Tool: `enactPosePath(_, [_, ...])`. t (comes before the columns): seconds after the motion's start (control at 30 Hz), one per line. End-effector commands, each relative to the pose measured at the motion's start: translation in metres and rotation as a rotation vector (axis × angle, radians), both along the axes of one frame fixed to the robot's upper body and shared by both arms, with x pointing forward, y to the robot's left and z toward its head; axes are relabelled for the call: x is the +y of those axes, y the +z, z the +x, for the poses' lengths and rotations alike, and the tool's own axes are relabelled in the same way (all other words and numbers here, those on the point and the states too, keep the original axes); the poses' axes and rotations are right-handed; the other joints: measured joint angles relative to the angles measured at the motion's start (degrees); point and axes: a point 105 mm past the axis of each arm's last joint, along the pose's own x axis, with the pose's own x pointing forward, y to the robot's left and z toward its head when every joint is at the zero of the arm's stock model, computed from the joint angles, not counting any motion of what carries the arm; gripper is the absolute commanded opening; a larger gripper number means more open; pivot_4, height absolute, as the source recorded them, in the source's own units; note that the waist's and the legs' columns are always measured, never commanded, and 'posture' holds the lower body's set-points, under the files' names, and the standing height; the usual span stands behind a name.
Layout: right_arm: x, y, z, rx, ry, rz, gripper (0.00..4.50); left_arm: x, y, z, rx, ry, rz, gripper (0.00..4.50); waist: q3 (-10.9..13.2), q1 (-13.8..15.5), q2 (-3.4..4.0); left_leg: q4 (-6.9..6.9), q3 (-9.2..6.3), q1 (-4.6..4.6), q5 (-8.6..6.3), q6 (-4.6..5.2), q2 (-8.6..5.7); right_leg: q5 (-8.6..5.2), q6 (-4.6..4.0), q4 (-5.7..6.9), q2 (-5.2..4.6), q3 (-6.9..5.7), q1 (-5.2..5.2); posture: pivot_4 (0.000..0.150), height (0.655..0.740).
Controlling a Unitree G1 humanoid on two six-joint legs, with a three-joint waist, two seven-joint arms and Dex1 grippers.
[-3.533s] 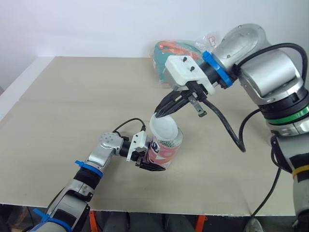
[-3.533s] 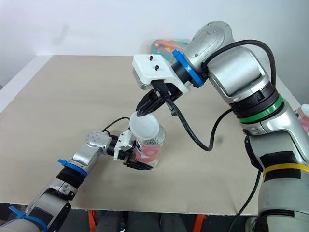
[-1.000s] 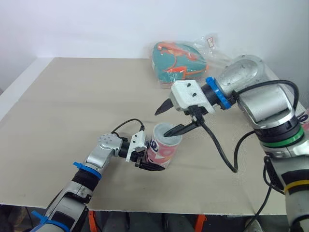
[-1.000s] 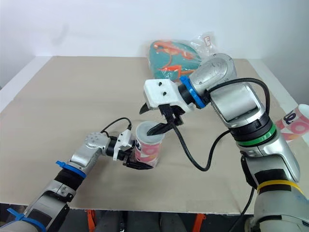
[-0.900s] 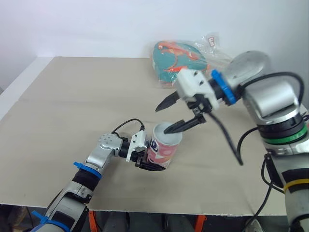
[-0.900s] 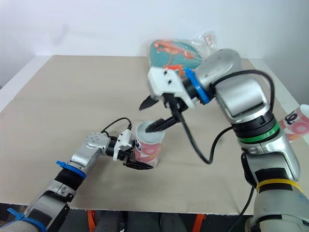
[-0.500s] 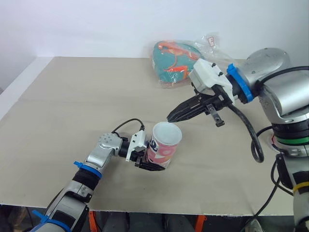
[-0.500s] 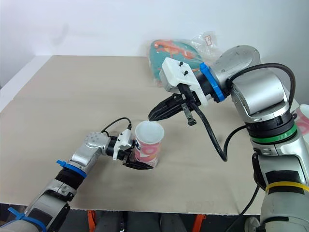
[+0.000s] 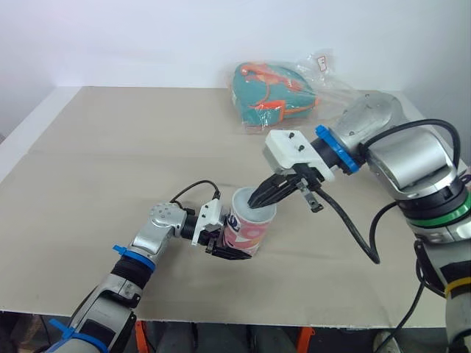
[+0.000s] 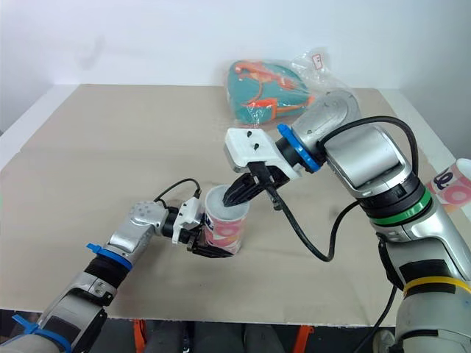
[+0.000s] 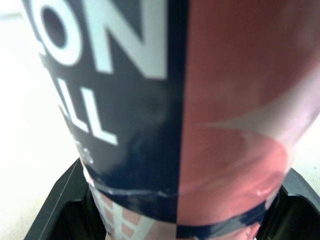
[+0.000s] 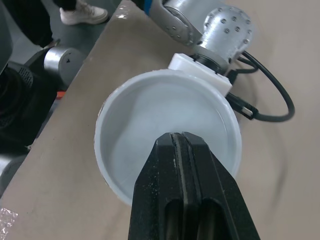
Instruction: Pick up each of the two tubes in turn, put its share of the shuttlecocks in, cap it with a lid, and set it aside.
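Observation:
A pink and navy tube (image 9: 246,234) stands tilted near the table's front middle, and my left gripper (image 9: 228,248) is holding its lower part. In the left wrist view the tube (image 11: 200,100) sits between the black fingers (image 11: 57,202). A white lid (image 12: 150,120) covers the tube's mouth. My right gripper (image 9: 256,200) is shut, and its tips rest on the lid's top, as the right wrist view confirms at the right gripper (image 12: 182,140). A second pink tube (image 10: 455,184) shows at the far right edge.
A clear plastic bag with a teal and orange item (image 9: 274,92) lies at the back of the table (image 9: 110,147). Cables hang from both wrists. Open tabletop stretches to the left and behind the tube.
Earlier the right gripper held the lid over the tube, then left it on the mouth. Half a second ago it hung shut above and to the right; now its tips are down on the lid.

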Motion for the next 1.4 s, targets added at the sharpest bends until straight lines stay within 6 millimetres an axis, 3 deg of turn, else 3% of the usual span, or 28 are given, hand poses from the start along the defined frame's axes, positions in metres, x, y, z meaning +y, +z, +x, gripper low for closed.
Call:
enactPosePath(0.03, [0.002, -0.034, -0.002, -0.028, 0.072, -0.134, 0.02, 0.006, -0.014, 0.003, 0.036, 0.046, 0.054, 2.97, -0.04, -0.01, -0.01, 0.02, 0.0, 0.04, 0.0, 0.0, 0.01, -0.03, 0.05, 0.0, 0.01, -0.01, 0.04, 0.15, 0.7387])
enactPosePath(0.17, [0.004, -0.038, 0.001, -0.023, 0.071, -0.124, 0.02, 0.007, -0.011, 0.003, 0.043, 0.048, 0.039, 2.97, -0.21, -0.07, -0.16, 0.0, 0.05, 0.46, 0.0, -0.01, 0.07, -0.15, 0.24, 0.0, 0.02, -0.01, 0.27, 0.15, 0.7387])
enactPosePath(0.27, [0.003, -0.034, 0.003, -0.028, 0.065, -0.099, 0.02, 0.008, -0.009, 0.003, 0.045, 0.05, 0.036, 2.97, -0.23, -0.1, -0.18, -0.03, 0.13, 0.88, -0.03, -0.05, 0.17, -0.32, -0.12, -0.01, 0.02, -0.01, 0.55, 0.15, 0.7387])
enactPosePath(0.43, [0.005, 0.008, 0.003, 0.008, 0.025, 0.125, 0.02, 0.008, -0.006, 0.002, 0.05, 0.052, 0.017, 2.97, -0.21, -0.08, -0.18, -0.06, 0.3, 0.8, -0.03, -0.05, 0.37, -0.21, -0.28, -0.01, 0.08, -0.01, 0.59, 0.15, 0.7387])
enactPosePath(0.6, [-0.014, 0.044, 0.018, -0.015, -0.134, 0.29, 1.82, 0.005, 0.0, 0.004, 0.058, 0.068, -0.032, 2.97, -0.15, 0.15, -0.14, -0.02, 0.25, 0.13, -0.02, -0.04, 0.44, 0.19, -0.36, -0.01, 0.23, 0.0, -0.04, 0.15, 0.7387])
enactPosePath(0.8, [-0.047, 0.059, 0.013, -0.028, -0.243, 0.339, 4.48, 0.003, 0.005, 0.004, 0.081, 0.074, -0.059, 2.97, -0.1, 0.29, -0.13, -0.05, 0.17, -0.26, -0.02, -0.04, 0.35, 0.15, -0.3, -0.03, 0.25, 0.04, -0.36, 0.15, 0.7387])
enactPosePath(0.87, [-0.055, 0.061, 0.009, -0.033, -0.284, 0.362, 4.5, 0.003, 0.005, 0.004, 0.093, 0.075, -0.063, 3.83, -0.09, 0.25, -0.14, -0.06, 0.16, -0.25, -0.03, -0.04, 0.36, 0.11, -0.29, -0.03, 0.28, 0.05, -0.37, 0.15, 0.7387])
enactPosePath(0.93, [-0.062, 0.058, 0.004, -0.036, -0.316, 0.368, 4.5, 0.003, 0.005, 0.002, 0.097, 0.061, -0.057, 4.36, -0.05, 0.21, -0.12, -0.06, 0.16, -0.26, -0.03, -0.05, 0.37, 0.08, -0.23, -0.03, 0.32, 0.08, -0.38, 0.15, 0.7387])
enactPosePath(1.17, [-0.072, 0.042, -0.015, -0.016, -0.41, 0.405, 4.5, 0.009, 0.002, -0.006, 0.097, 0.019, -0.018, 4.36, 0.03, 0.05, 0.0, -0.09, 0.2, -0.26, -0.03, -0.05, 0.42, 0.03, -0.17, -0.03, 0.44, 0.24, -0.41, 0.15, 0.7387])
enactPosePath(1.4, [-0.083, 0.038, -0.024, 0.004, -0.5, 0.445, 4.5, 0.026, 0.001, 0.002, 0.069, 0.085, -0.001, 4.36, 0.04, 0.0, 0.0, -0.1, 0.21, -0.26, -0.04, -0.06, 0.43, 0.03, -0.15, -0.05, 0.46, 0.28, -0.4, 0.15, 0.7387])
